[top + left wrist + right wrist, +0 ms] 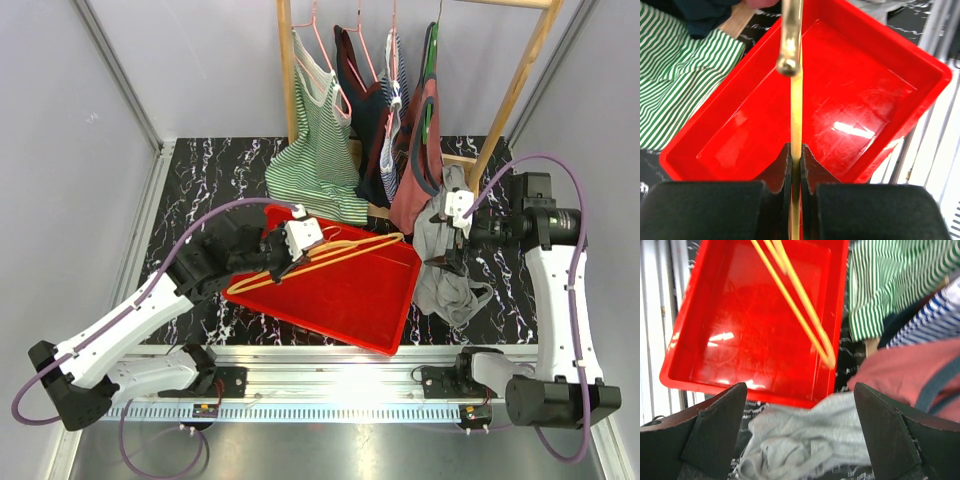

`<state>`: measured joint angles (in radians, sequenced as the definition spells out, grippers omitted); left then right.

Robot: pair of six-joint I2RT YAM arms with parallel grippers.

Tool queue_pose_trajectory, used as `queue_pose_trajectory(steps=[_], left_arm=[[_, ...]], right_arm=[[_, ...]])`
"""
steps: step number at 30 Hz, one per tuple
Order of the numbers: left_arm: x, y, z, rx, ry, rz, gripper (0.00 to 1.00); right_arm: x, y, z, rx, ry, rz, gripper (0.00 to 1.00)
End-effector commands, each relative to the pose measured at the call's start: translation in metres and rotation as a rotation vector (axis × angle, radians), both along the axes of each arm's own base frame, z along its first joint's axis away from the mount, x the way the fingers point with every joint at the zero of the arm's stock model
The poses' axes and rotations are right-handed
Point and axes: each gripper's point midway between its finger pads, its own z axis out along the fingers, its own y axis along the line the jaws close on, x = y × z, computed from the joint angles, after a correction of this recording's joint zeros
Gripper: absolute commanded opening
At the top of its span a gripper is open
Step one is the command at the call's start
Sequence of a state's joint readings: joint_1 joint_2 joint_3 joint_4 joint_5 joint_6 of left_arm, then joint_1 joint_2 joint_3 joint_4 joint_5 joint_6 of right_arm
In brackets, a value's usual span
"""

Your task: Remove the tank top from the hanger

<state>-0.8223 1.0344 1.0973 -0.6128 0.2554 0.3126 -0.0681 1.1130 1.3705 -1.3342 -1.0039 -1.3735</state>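
Left arm (130,315) stretched over tray (370,300), left fingers (777,172) pinching hanger (796,115); right fingers (715,425) spread wide near grey tank top (450,290).

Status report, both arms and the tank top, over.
Left gripper shut on bare hanger over red tray. Right gripper open above grey tank top, heaped beside the tray. Nothing in the way.

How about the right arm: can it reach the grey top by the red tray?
Probably yes. The right gripper is open right above the grey top, with nothing between them. The left gripper's hanger is over the red tray.
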Motion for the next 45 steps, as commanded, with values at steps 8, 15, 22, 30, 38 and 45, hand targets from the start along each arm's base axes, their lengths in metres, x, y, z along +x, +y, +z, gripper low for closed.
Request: queue_pose_trajectory(steps=[8,15,22,30,38,45], left_arm=[[-0.019,-0.028,0.048,-0.166,-0.049,-0.184,0.0],[-0.026,-0.032,0.054,-0.194,-0.045,-0.226,0.0],[-0.029,-0.032,0.055,-0.206,-0.048,-0.242,0.0],[-0.027,-0.029,0.056,-0.221,-0.077,-0.216,0.0],[-0.005,-0.009,0.07,-0.259,-0.171,-0.03,0.81],[0.011,0.035,0.109,-0.331,-0.35,0.184,0.99]], right_arm=[[-0.018,0.069,-0.014,0.029,0.132,0.231,0.95],[-0.016,0.086,-0.036,-0.056,0.19,0.28,0.9],[-0.022,0.094,-0.045,-0.096,0.209,0.317,0.65],[-0.036,0.091,-0.039,-0.089,0.171,0.359,0.0],[-0.045,0.056,-0.039,-0.204,0.168,0.241,0.0],[-0.056,-0.004,-0.027,-0.299,0.107,-0.016,0.0]])
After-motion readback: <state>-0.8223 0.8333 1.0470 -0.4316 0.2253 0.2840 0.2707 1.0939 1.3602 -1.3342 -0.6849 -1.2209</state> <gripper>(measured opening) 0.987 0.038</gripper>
